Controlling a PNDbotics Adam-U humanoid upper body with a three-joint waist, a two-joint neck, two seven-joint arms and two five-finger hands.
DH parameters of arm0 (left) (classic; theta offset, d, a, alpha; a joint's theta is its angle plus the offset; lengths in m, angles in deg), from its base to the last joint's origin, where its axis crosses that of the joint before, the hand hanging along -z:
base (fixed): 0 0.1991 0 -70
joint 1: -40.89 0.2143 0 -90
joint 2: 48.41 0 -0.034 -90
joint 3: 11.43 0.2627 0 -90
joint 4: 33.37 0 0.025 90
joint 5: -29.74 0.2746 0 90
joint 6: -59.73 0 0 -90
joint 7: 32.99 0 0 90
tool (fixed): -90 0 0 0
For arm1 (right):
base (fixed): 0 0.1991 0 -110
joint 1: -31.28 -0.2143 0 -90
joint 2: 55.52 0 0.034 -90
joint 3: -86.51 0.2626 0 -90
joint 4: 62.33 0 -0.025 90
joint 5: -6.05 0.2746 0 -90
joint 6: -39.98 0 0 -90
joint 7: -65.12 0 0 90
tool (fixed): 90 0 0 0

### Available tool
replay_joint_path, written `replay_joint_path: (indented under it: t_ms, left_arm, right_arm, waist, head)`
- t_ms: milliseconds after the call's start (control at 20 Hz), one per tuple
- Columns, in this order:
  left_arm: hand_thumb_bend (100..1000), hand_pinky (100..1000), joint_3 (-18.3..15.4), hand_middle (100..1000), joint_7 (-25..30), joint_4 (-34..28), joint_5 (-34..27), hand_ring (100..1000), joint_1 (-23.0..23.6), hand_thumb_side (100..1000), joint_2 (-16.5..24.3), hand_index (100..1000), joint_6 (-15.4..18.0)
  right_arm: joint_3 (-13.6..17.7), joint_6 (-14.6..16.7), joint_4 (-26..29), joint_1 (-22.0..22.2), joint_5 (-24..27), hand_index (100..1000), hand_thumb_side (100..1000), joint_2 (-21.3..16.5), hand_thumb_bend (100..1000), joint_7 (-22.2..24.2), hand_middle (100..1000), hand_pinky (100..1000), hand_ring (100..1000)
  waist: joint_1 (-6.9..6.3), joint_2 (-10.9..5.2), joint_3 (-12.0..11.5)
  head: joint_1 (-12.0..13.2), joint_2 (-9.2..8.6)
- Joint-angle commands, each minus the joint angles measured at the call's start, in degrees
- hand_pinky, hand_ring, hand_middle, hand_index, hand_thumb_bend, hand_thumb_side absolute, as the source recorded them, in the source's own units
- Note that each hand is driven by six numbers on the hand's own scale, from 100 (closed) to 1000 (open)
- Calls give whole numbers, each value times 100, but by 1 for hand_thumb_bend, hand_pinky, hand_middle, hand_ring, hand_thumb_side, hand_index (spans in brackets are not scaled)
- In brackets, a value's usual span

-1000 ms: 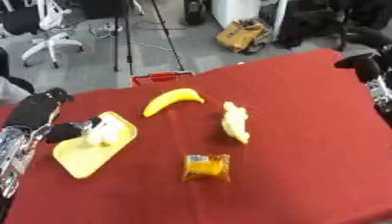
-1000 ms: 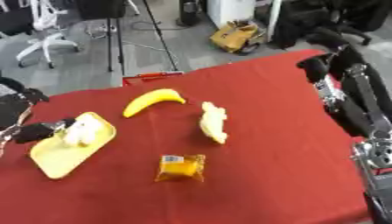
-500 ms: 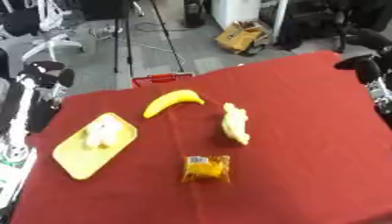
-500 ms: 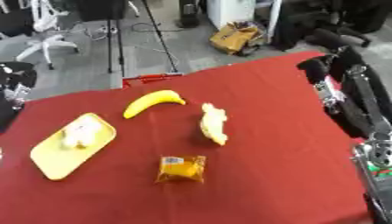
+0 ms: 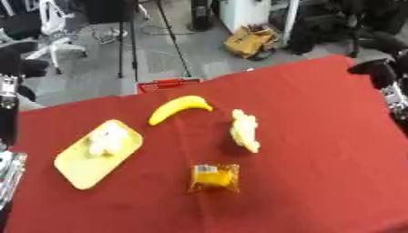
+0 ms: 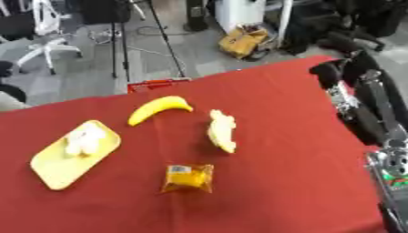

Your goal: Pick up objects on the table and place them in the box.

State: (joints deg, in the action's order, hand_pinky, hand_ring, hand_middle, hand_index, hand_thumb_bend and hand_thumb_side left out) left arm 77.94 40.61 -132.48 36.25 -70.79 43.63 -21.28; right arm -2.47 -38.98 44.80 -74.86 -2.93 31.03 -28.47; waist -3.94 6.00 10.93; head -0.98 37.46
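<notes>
Yellow tray (image 5: 76,170) lies tilted at left centre of the red table (image 5: 318,150), a white lumpy object (image 5: 108,138) resting in its upper end. Banana (image 5: 177,108) sits just above centre, well apart from the tray. Pale, knobbly object (image 5: 245,130) lies right of the banana, near centre. Orange packet (image 5: 214,178) lies below centre, apart from the rest. Left hand (image 5: 17,68) shows at upper left edge, off the table, holding nothing; fingers too blurred to tell. Right hand (image 6: 333,73) at upper right edge, dark, holding nothing; cannot tell finger state.
</notes>
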Motion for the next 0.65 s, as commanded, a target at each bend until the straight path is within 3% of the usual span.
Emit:
replay_joint_path:
  t_ms: [50, 650]
  left_arm:
    - [661, 674, -99, 759, -36, -209, -41, 666, -47, 1000, 62, 793, -2]
    - [660, 663, -135, 755, -133, -194, -95, 658, 15, 1000, 12, 795, 2]
  right_arm:
    - [51, 3, 75, -63, -11, 949, 834, -70, 452, -11, 842, 746, 661]
    - [45, 3, 79, -67, -15, 950, 831, -63, 454, -6, 843, 746, 661]
  waist:
    - [125, -80, 4]
    - [125, -68, -28]
  head:
    - [-17, -50]
    - [0, -36]
